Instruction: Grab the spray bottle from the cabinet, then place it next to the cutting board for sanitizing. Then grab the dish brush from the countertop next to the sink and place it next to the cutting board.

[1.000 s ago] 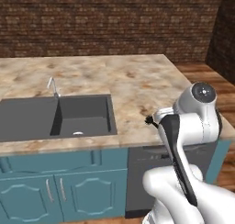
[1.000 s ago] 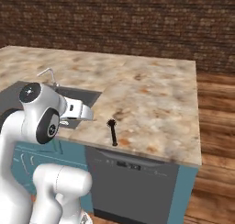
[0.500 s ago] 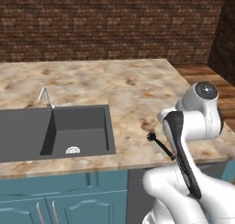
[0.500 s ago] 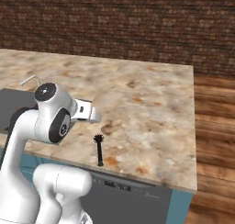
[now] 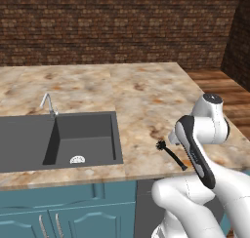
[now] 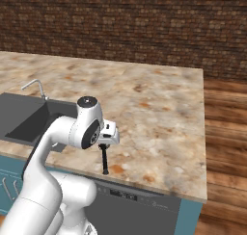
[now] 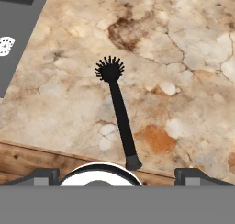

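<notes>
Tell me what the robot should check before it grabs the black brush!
1. Dish brush lying flat on the countertop, nothing on it: ok.
2. Gripper open wide: ok.
3. Gripper above the brush, handle end nearest it: ok.
4. Fingertips either side of the handle line: ok.
5. Brush clear of the sink: ok.
6. Handle near the counter's front edge, could slip off: cannot tell.

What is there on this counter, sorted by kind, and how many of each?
Dish brush: 1, black, lying on the countertop
Sink: 1, grey basin
Faucet: 1, pale, at the sink's edge
Total: 3
</notes>
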